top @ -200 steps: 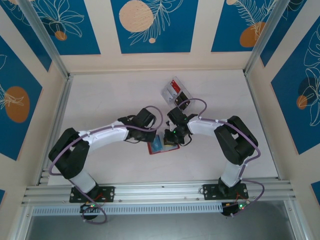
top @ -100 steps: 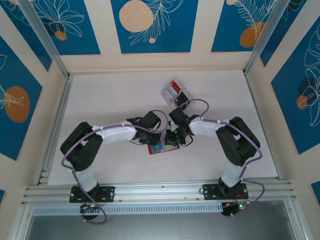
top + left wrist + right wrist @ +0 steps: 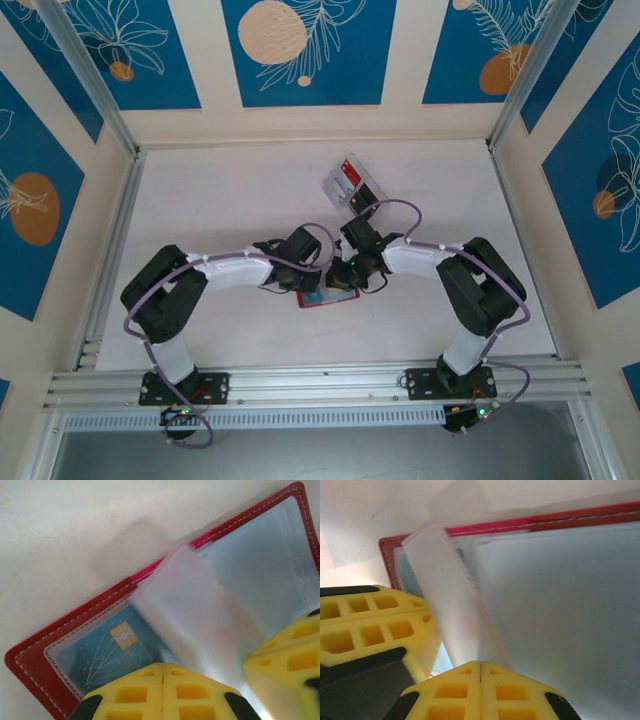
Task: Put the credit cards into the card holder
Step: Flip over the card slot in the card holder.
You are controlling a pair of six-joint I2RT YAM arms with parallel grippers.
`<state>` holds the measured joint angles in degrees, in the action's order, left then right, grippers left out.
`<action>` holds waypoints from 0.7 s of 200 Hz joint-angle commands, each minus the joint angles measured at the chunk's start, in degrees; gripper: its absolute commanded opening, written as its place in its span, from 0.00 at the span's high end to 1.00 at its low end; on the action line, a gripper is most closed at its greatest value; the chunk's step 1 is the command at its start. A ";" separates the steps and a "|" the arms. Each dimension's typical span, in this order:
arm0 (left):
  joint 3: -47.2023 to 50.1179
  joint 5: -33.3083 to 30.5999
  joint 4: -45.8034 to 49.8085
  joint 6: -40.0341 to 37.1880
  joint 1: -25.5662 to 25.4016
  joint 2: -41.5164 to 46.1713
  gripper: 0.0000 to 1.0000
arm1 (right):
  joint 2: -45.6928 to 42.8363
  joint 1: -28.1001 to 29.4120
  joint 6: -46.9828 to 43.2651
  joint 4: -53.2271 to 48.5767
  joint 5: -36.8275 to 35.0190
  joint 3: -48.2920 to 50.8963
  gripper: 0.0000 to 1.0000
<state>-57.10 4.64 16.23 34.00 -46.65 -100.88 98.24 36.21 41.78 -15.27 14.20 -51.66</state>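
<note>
The red card holder (image 3: 318, 298) lies open on the table, both grippers over it. In the left wrist view its red stitched edge (image 3: 75, 625) frames a clear pocket holding a blue credit card (image 3: 115, 650) with a gold chip. A translucent inner leaf (image 3: 195, 615) stands up, blurred. My left gripper (image 3: 163, 672) is shut, tips on the pocket next to the leaf. My right gripper (image 3: 481, 672) is slightly open at the foot of the same leaf (image 3: 455, 605); I cannot tell if it pinches it. From above, the left gripper (image 3: 318, 284) and right gripper (image 3: 337, 284) nearly touch.
A clear plastic tray (image 3: 366, 190) with red and black cards (image 3: 346, 177) sits just behind the grippers. The right gripper's yellow fingers (image 3: 285, 655) crowd the left wrist view; the left gripper's fingers (image 3: 370, 630) crowd the right wrist view. Framed walls enclose the table.
The left arm has lowered its gripper over the card holder beside the right gripper. The right gripper has barely shifted.
</note>
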 commanded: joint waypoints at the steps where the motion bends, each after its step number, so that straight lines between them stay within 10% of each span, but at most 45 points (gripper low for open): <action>1: 1.52 -0.87 3.44 1.10 -0.54 0.39 1.00 | 2.45 1.12 1.80 2.47 3.98 -0.93 0.92; 140: 4.40 -1.25 8.92 6.25 4.73 11.05 0.92 | 5.75 5.09 -0.46 -1.17 3.10 -7.36 0.86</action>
<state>-54.13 1.58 24.08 39.16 -43.77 -90.80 102.54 39.55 42.92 -14.06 16.64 -56.03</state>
